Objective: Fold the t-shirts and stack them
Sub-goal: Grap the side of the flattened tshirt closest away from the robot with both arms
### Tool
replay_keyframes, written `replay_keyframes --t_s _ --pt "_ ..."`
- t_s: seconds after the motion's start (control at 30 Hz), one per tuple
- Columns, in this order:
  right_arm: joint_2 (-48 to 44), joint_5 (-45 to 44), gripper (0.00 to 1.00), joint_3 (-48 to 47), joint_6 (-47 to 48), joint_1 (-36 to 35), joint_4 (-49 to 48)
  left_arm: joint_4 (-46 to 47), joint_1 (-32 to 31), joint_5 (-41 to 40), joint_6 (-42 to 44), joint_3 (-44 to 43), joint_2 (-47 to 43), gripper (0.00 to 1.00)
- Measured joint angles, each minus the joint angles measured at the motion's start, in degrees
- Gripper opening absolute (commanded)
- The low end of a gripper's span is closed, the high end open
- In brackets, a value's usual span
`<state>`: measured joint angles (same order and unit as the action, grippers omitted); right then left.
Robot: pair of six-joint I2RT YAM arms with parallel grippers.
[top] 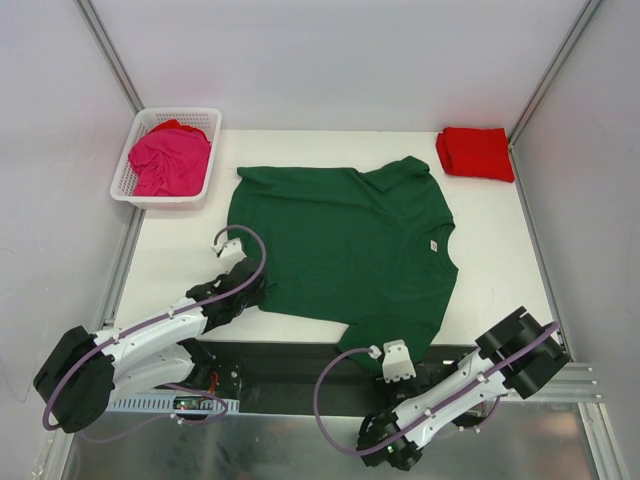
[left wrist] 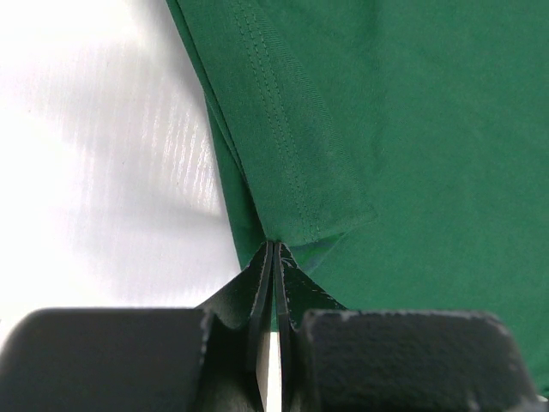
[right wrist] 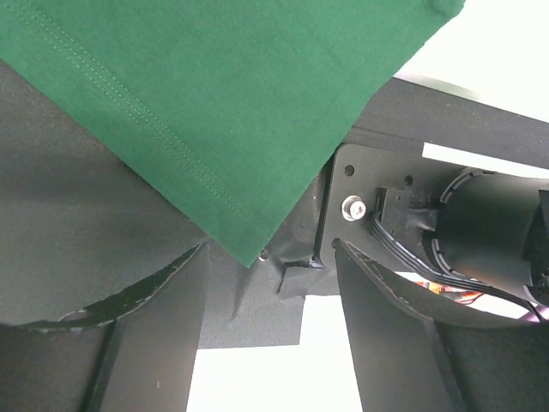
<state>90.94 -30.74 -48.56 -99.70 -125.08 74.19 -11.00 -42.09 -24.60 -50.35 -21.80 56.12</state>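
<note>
Across table centre: dark green t-shirt (top: 340,250), spread flat, collar to the right, near sleeve overhanging the front edge. At far right corner: red t-shirt (top: 477,153), folded. At far left: magenta t-shirt (top: 170,162), bunched inside white lattice basket (top: 203,118).

Risk, as judged: uneven lift with only one corner secured, likely to drag or skew the cloth and spoil the fold line. Further risk: right jaws closing on air or on a single layer, given the cuff's hang off the table edge.

Left gripper (left wrist: 273,251): pinched fully shut on the near hem corner, fabric puckered at the fingertips. Right gripper (right wrist: 270,296): jaws well apart, bracketing the sleeve's cuff corner; grips nothing, no contact evident.
</note>
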Motion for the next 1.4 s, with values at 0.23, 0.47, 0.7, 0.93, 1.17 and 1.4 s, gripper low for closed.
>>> replay_keyframes --t_s 0.23,0.47,0.7,0.93,1.17,1.4 --pt "0.13 -0.28 0.63 0.00 1.05 0.61 -1.29 0.00 0.00 -0.02 0.00 0.02 -0.02 0.00" --pt "1.33 -0.28 0.53 0.02 1.84 0.74 -3.34 0.00 0.00 -0.04 0.00 0.07 -0.02 0.00" --pt "2.34 -0.09 0.52 0.48 2.25 0.74 -5.31 0.00 0.00 -0.07 0.00 0.11 -0.02 0.00" --pt "2.43 -0.46 0.51 0.66 2.25 0.72 -5.55 0.00 0.00 -0.09 0.00 0.11 -0.02 0.00" --pt "2.60 -0.63 0.45 0.68 2.21 0.72 -5.84 0.00 0.00 -0.09 0.02 0.11 -0.02 0.00" --pt "3.48 -1.64 0.37 0.68 2.05 0.74 -5.99 0.00 0.00 -0.09 0.04 0.11 -0.02 0.00"
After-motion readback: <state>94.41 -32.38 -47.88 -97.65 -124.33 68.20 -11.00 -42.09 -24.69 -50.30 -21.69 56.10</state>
